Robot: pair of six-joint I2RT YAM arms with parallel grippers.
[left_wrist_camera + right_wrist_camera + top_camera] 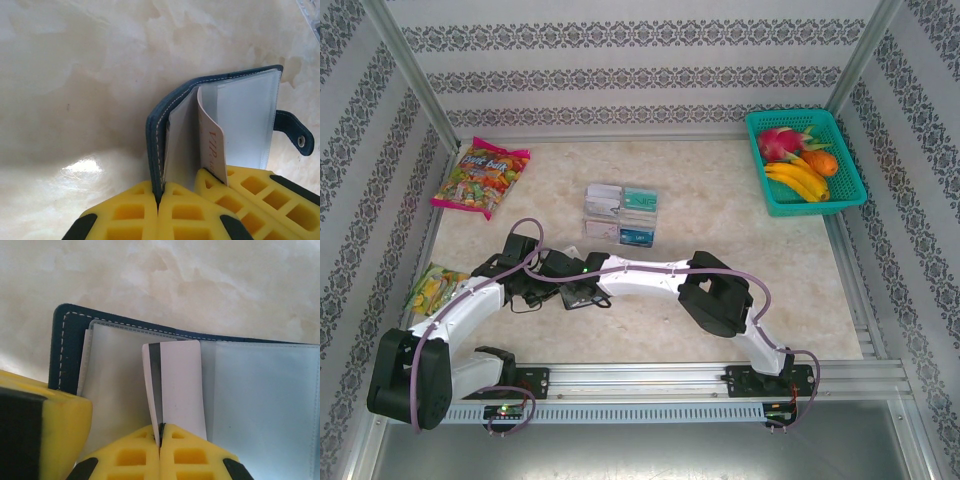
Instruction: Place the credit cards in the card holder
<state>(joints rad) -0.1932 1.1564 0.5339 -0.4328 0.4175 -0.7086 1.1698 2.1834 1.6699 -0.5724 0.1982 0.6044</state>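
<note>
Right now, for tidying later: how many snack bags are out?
2: pink candy bag, far-left corner; yellow-green bag, left edge beside the left arm. Others may hide under the arms.

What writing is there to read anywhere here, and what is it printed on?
"VIP": reddish letters on the credit card standing in the open card holder; any further letters are hidden.
Candy bag: colourful print, too blurred to read.
Stacked cards: print too small to read.
</note>
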